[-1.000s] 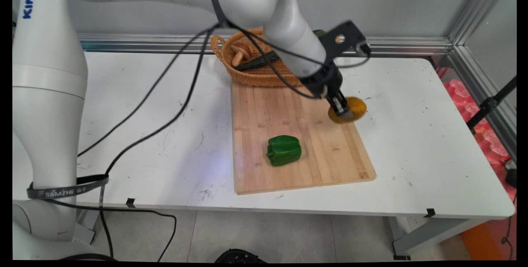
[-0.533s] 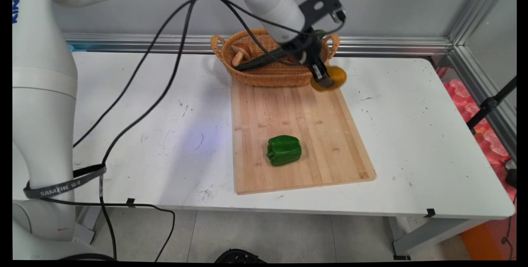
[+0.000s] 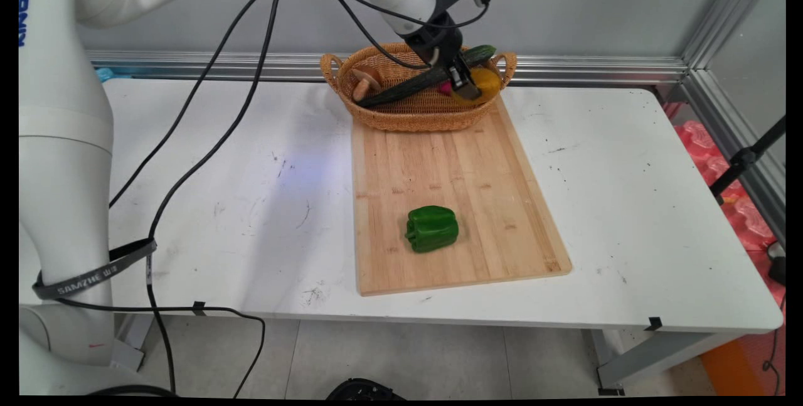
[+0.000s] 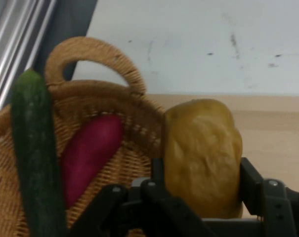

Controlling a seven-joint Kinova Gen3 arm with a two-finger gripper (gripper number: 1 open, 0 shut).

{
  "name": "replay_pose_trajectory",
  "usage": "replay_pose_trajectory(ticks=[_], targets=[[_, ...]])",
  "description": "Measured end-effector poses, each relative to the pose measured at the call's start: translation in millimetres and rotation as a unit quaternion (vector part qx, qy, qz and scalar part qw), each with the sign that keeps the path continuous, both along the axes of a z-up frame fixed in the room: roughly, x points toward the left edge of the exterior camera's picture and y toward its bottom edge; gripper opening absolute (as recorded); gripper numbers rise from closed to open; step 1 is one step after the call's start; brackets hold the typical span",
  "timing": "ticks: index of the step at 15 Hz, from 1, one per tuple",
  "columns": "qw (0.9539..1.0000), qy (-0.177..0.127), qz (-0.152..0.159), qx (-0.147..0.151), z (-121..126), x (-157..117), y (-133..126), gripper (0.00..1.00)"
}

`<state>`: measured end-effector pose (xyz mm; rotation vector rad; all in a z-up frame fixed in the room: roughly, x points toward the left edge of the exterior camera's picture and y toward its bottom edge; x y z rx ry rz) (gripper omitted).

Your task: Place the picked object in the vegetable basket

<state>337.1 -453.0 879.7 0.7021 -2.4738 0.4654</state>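
My gripper is shut on a yellow-brown potato and holds it in the air over the right end of a wicker basket. Inside the basket lie a long dark green cucumber, a magenta vegetable and a brown mushroom. The potato hangs just above the basket's rim near its right handle.
A wooden cutting board lies in front of the basket with a green bell pepper on it. Black cables hang from the arm over the table's left half. The white table ends at a wall rail behind the basket.
The gripper has carried the potato up and back to the left, from over the board's right edge to above the basket's right end. The pepper has stayed put.
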Motion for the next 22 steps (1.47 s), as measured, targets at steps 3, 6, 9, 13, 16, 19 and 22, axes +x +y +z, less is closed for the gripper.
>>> replay_pose_trajectory(ticks=[3,6,9,13,16,19,22], targets=[[1.0,-0.001,0.0,-0.002,-7,12,-11,0.0],[1.0,-0.002,0.001,-0.003,-16,20,-20,0.0],[1.0,-0.001,0.002,-0.002,-25,25,-26,0.0],[1.0,-0.001,0.004,0.004,-41,31,-32,0.0],[1.0,-0.003,0.005,0.007,-53,35,-34,0.0],[0.9999,-0.006,0.007,0.011,-63,38,-34,0.0],[0.9999,-0.007,0.01,0.012,-70,40,-35,0.0]])
